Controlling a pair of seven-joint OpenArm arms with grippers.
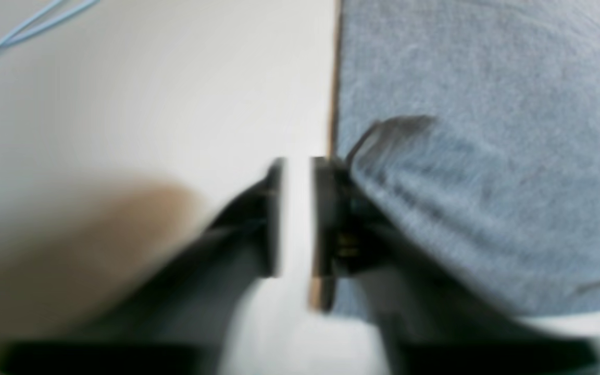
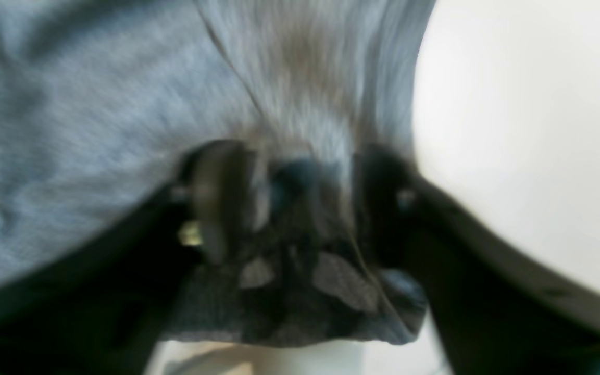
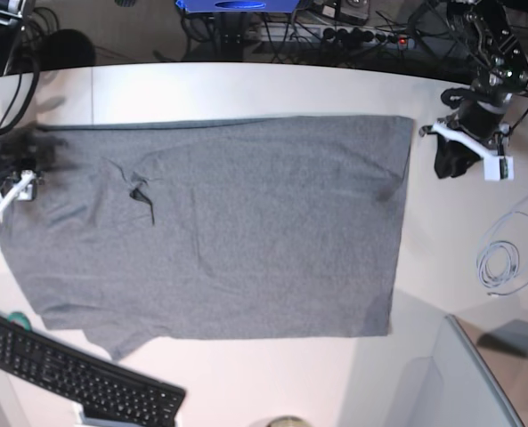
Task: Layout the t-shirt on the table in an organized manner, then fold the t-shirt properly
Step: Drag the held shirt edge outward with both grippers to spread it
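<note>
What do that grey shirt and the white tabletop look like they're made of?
The t-shirt looks like soft knit cotton jersey, matte and heathered: flecked grey, fine wrinkles. The table seems a smooth hard laminate or painted board with a slight sheen; the exact material isn't visible.

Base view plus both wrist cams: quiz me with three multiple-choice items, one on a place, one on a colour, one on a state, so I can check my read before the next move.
1. Where is the black keyboard?
A. at the near-left corner of the table
B. on top of the t-shirt
C. beside the left gripper

2. What colour is the t-shirt?
A. white
B. heather grey
C. red

3. How do the left gripper jaws stand?
A. clamped on the shirt hem
B. parted over bare table beside the shirt edge
C. closed on a cable

Answers:
1 A, it lies below the shirt's lower-left corner.
2 B, grey knit in every view.
3 B, white table shows between the fingers.
</note>
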